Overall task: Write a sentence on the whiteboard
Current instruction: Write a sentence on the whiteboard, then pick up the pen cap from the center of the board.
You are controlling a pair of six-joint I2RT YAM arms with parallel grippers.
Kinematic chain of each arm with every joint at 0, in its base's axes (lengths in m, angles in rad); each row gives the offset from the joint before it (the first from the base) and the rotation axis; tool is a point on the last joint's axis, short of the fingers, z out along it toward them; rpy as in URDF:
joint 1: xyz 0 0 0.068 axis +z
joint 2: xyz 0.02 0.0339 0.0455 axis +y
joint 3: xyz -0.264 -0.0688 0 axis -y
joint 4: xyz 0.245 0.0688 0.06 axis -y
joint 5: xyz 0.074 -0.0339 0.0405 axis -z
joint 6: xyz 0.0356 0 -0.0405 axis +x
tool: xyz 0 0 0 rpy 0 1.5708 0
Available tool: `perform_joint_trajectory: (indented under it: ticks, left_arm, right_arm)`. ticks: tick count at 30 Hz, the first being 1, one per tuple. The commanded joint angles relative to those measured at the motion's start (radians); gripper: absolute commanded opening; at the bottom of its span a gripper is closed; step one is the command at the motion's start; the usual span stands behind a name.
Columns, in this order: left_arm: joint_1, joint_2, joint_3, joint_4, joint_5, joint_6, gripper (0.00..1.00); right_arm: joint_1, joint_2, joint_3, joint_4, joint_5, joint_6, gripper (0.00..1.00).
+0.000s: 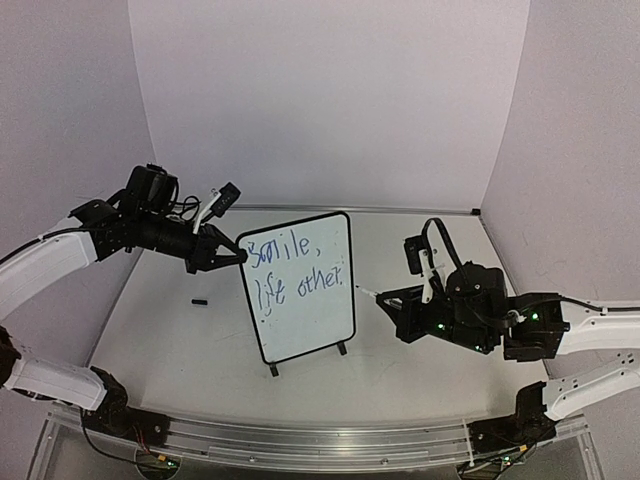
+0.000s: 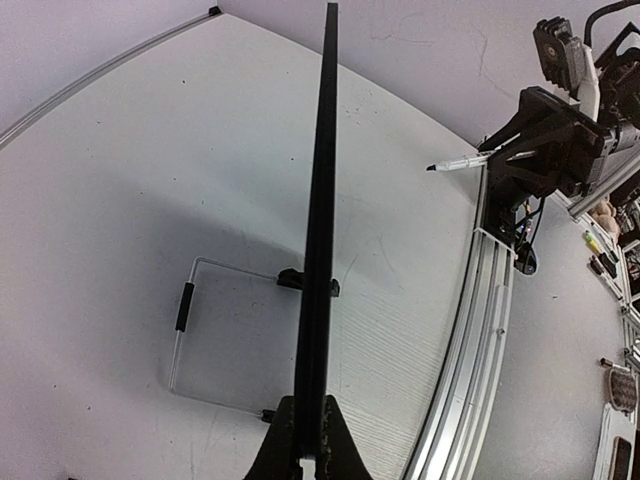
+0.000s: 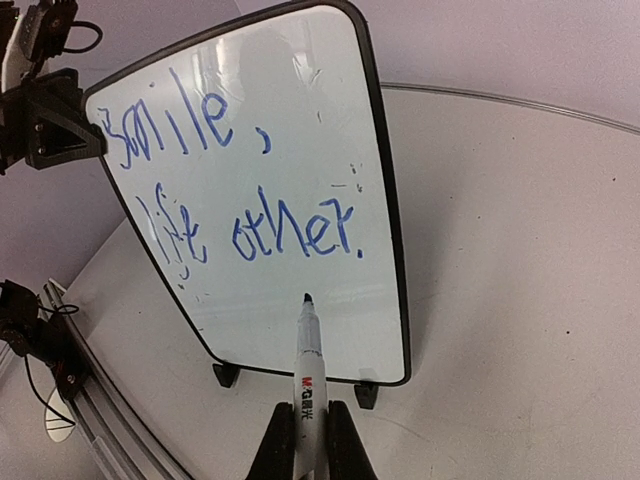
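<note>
The whiteboard (image 1: 305, 320) stands upright on two black feet at mid table. The blue sentence (image 1: 295, 265) fills its upper half in two lines, "Smile, life other." My left gripper (image 1: 240, 257) is shut on the board's upper left edge. In the left wrist view the board (image 2: 318, 250) is edge-on between the jaws of my left gripper (image 2: 310, 440). My right gripper (image 1: 385, 300) is shut on a white marker (image 1: 366, 293). In the right wrist view the marker (image 3: 308, 370) points at the whiteboard (image 3: 290, 310) below the sentence (image 3: 250, 235), tip a short way off it.
A thin wire prop with a black sleeve (image 2: 184, 307) reaches out behind the board; the sleeve shows as a small black piece (image 1: 199, 300) on the table. An aluminium rail (image 1: 300, 440) runs along the near edge. Walls close in on the left, back and right.
</note>
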Motion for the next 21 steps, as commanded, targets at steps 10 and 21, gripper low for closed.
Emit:
perform_joint_trajectory:
  ticks: [10,21]
  left_arm:
    - [0.008,-0.088,-0.039,0.019,-0.11,-0.028,0.01]
    - [0.008,-0.105,-0.061,0.021,-0.168,-0.082,0.46]
  right_arm:
    - [-0.003,-0.027,-0.001,0.034,-0.001,0.004,0.0]
    - [-0.003,-0.01,0.01,0.032,-0.002,-0.003,0.0]
